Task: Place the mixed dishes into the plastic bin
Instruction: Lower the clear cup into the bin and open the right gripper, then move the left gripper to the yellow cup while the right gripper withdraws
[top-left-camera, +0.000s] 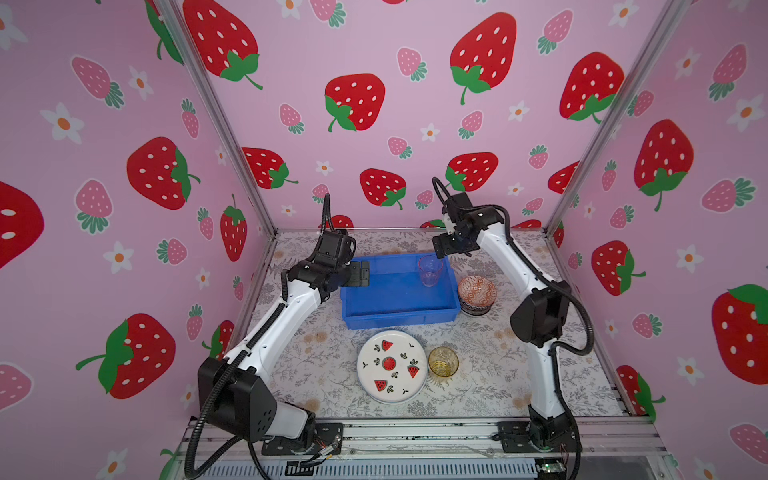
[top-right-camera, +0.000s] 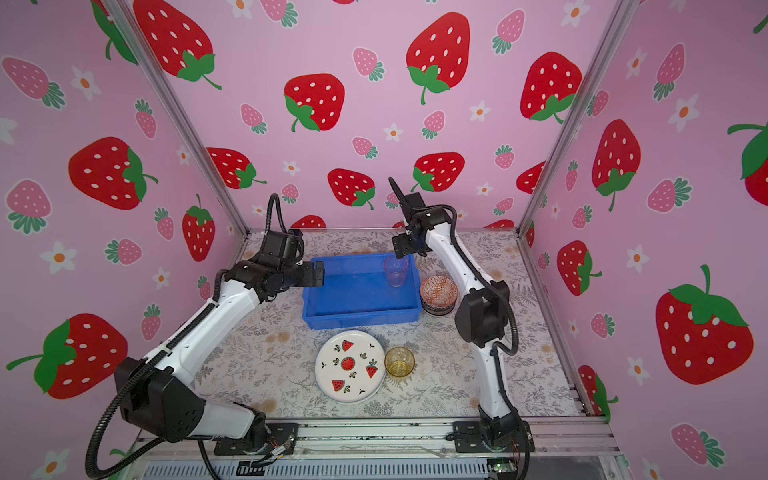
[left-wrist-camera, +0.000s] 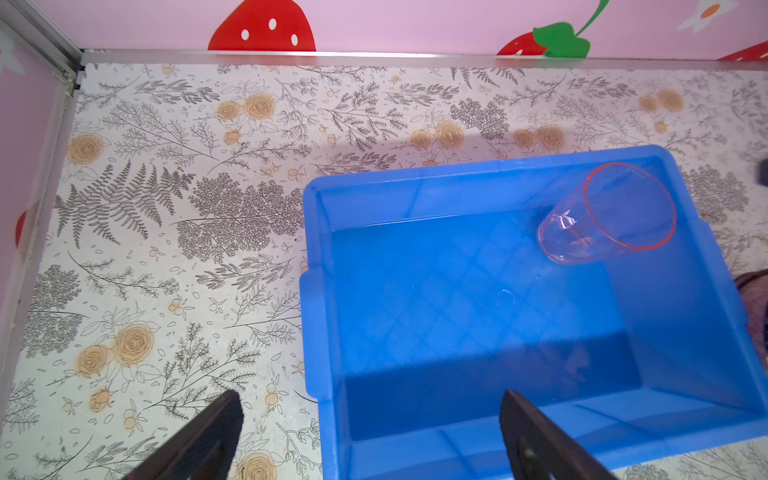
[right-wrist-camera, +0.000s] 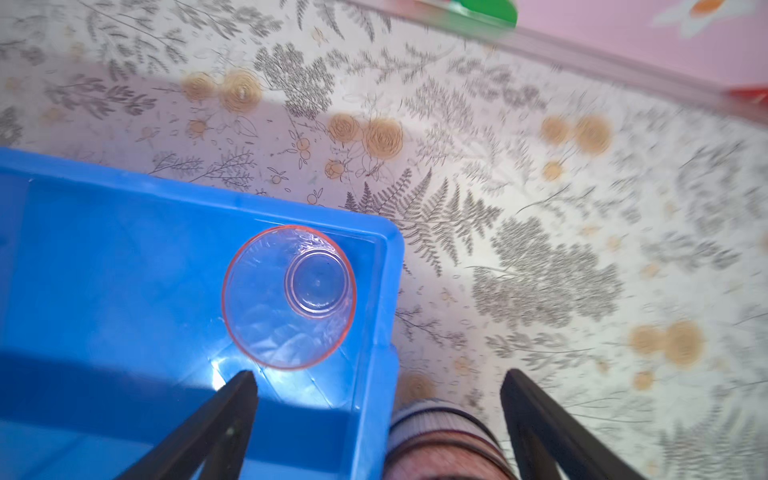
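The blue plastic bin (top-left-camera: 399, 319) sits mid-table. A pink-tinted clear tumbler (top-left-camera: 430, 271) stands in its far right corner, also seen from the wrists (left-wrist-camera: 606, 214) (right-wrist-camera: 289, 297). My right gripper (top-left-camera: 442, 245) hovers open just above and behind it, touching nothing (right-wrist-camera: 379, 374). My left gripper (top-left-camera: 360, 273) is open over the bin's left rim, empty (left-wrist-camera: 370, 395). On the table lie a white watermelon plate (top-left-camera: 392, 366), a yellow tumbler (top-left-camera: 443, 361) and an orange-red bowl (top-left-camera: 477, 291) stacked on a darker bowl (top-left-camera: 476, 308), right of the bin.
The stacked bowls (right-wrist-camera: 440, 432) sit close against the bin's right wall, under my right gripper. Pink strawberry walls with metal posts (top-left-camera: 224, 124) enclose the floral tabletop (top-left-camera: 316, 374). An aluminium rail (top-left-camera: 415, 432) runs along the front edge.
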